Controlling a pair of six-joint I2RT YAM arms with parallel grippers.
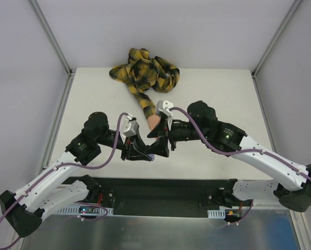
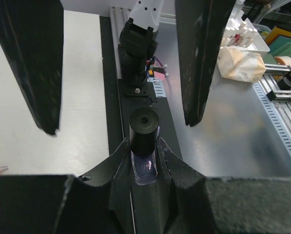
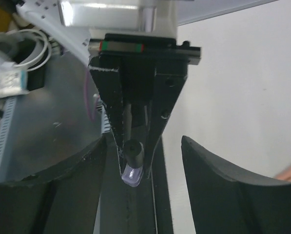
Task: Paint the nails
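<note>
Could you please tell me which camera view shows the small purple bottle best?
The left wrist view: the black-capped bottle sits centred, clamped in the left gripper. The right wrist view shows it smaller, flanked by that gripper's fingers. The top view shows only a purple speck.

Shows white shells on the long links of left arm (image 1: 46, 182) and right arm (image 1: 270, 159), dotted with small dark screws; black joints and bases. Carries a purple cable (image 1: 109, 153) along each. Right gripper (image 3: 145, 146) fingers (image 3: 223, 180) matte black, curved. Silver rail (image 3: 145, 47) at the left wrist end, marked red and green.
</note>
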